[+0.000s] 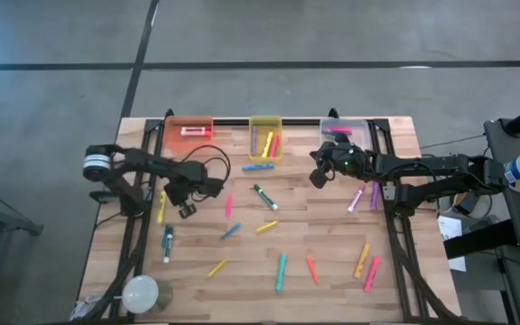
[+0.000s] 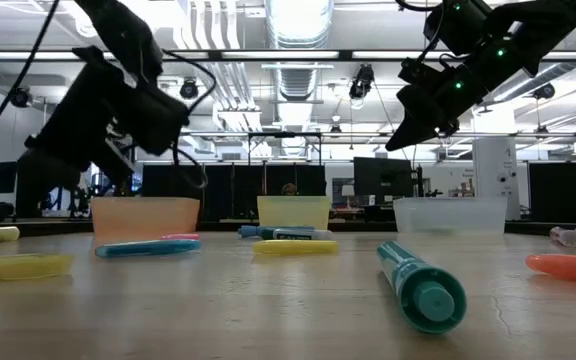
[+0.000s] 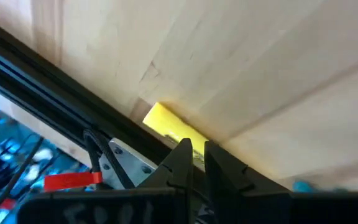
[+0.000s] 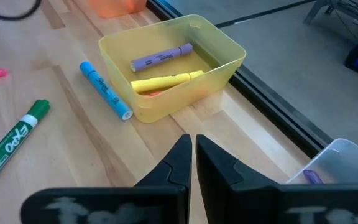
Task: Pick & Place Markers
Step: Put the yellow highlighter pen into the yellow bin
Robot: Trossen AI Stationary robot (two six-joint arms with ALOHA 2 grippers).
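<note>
Several markers lie scattered on the wooden table, among them a green one, a blue one and a teal one. At the table's left rail my left gripper is shut and empty above a yellow marker. It points down and back toward that rail. My right gripper hangs shut and empty above the table, between the yellow bin and the clear bin. Purple and yellow markers lie in the yellow bin. My left gripper holds nothing between its two fingers. One end of the yellow marker shows past the fingertips; the rest is hidden behind the fingers. The fingers slant down from the table's right side. The marker lies on the wood beside the left rail.
An orange bin with a pink marker stands at the far left. Black rails run along both sides of the table. A white round object sits at the near left corner. Markers crowd the middle and near right.
</note>
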